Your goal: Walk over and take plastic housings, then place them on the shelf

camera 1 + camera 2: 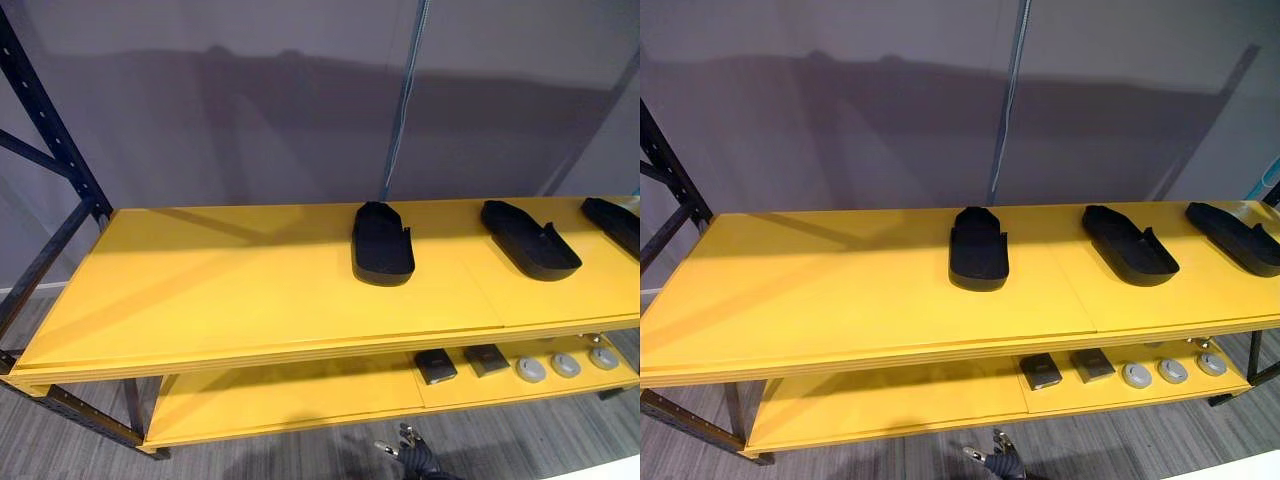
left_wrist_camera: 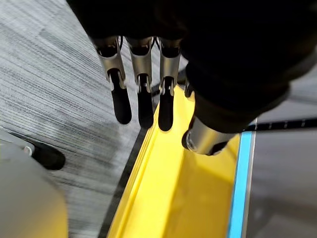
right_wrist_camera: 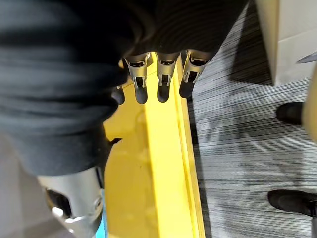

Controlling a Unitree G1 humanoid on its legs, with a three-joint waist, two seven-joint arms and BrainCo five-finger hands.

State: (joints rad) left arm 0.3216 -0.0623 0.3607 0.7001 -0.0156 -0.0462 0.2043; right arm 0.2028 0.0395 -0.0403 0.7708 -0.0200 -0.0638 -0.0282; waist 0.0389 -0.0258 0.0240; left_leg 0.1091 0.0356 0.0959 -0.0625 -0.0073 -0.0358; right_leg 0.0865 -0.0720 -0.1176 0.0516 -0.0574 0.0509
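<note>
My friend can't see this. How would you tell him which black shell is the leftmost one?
Find the big yellow shelf and look at its top board, where three black housings lie in a row. The left housing sits near the board's middle. It points straight at the back wall, while the middle housing and right housing lie slanted.

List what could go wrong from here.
Both the left hand and the right hand hang open and empty beside a yellow edge; a step could knock them against it. The left housing, middle housing and right housing already fill the right half of the top shelf, so a new one set there might bump them.
</note>
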